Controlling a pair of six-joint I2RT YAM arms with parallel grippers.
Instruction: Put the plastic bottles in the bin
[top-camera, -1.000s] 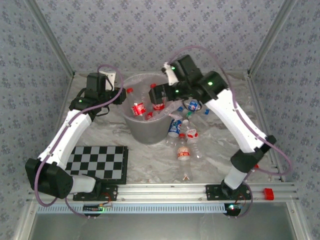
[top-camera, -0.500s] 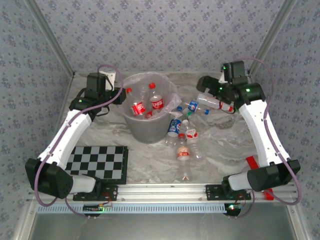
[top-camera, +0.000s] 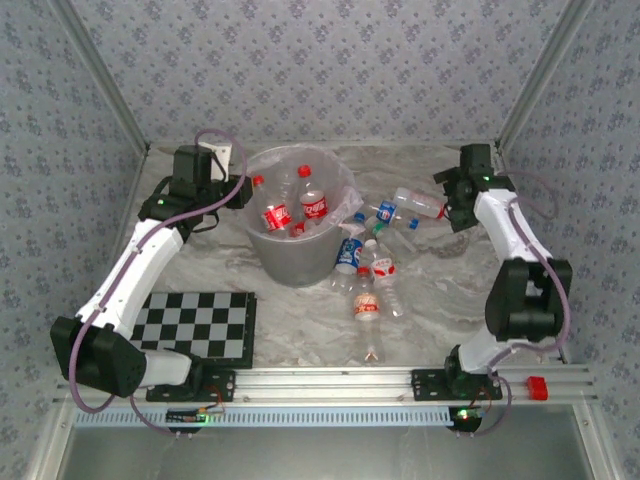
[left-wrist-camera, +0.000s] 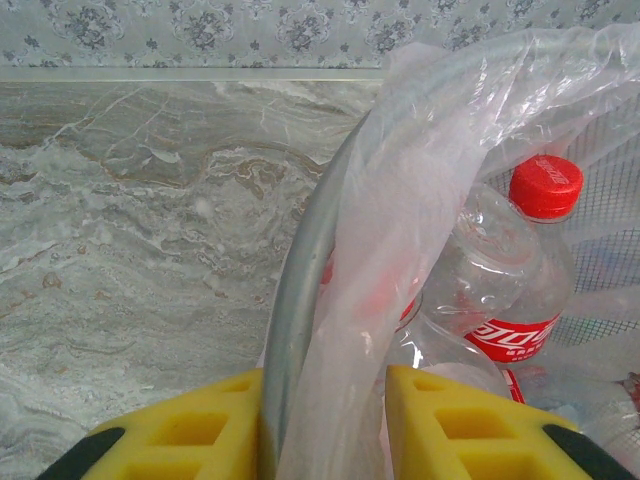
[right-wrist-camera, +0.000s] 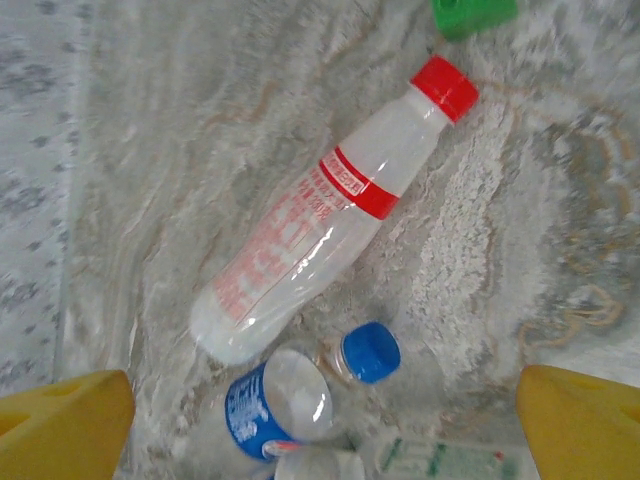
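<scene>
bin (top-camera: 272, 262) stands upright on the marbled table (top-camera: 450, 300), left of centre toward the far wall, with a translucent liner bag (top-camera: 347, 192) folded over its rim. bottles with red labels (top-camera: 315, 205) (top-camera: 277, 217) are already inside it.

left gripper (top-camera: 240, 190) is at the bin's left rim. in the left wrist view the left gripper (left-wrist-camera: 325, 430) is clenched on that rim: its yellow fingers (left-wrist-camera: 190, 430) sit one either side of the grey bin wall (left-wrist-camera: 300, 290), with the bag (left-wrist-camera: 420, 200) pinched between them. a red-capped bottle (left-wrist-camera: 510, 270) stands inside the bin, just behind the liner.

right gripper (top-camera: 447, 195) is on the far right of the table, well apart from the bin. in the right wrist view the right gripper (right-wrist-camera: 320, 430) is released, jaws spread wide and grasping nothing. its yellow fingertips (right-wrist-camera: 60, 420) show at the lower corners. a pale bottle (right-wrist-camera: 320, 215) with a red cap and red band lies flat on the table. a blue-labelled bottle (right-wrist-camera: 290, 395) with a blue cap lies just beside its base. a green piece (right-wrist-camera: 472, 12) lies near the red cap.

several more bottles lie loose on the table just right of the bin, among them one with a blue label (top-camera: 349, 253) beside the bin wall and one with a red label (top-camera: 367, 305) nearer the arms.

a checkerboard (top-camera: 195, 325) lies flat at the near left. a small red block (top-camera: 537, 387) sits on the near rail at right.
</scene>
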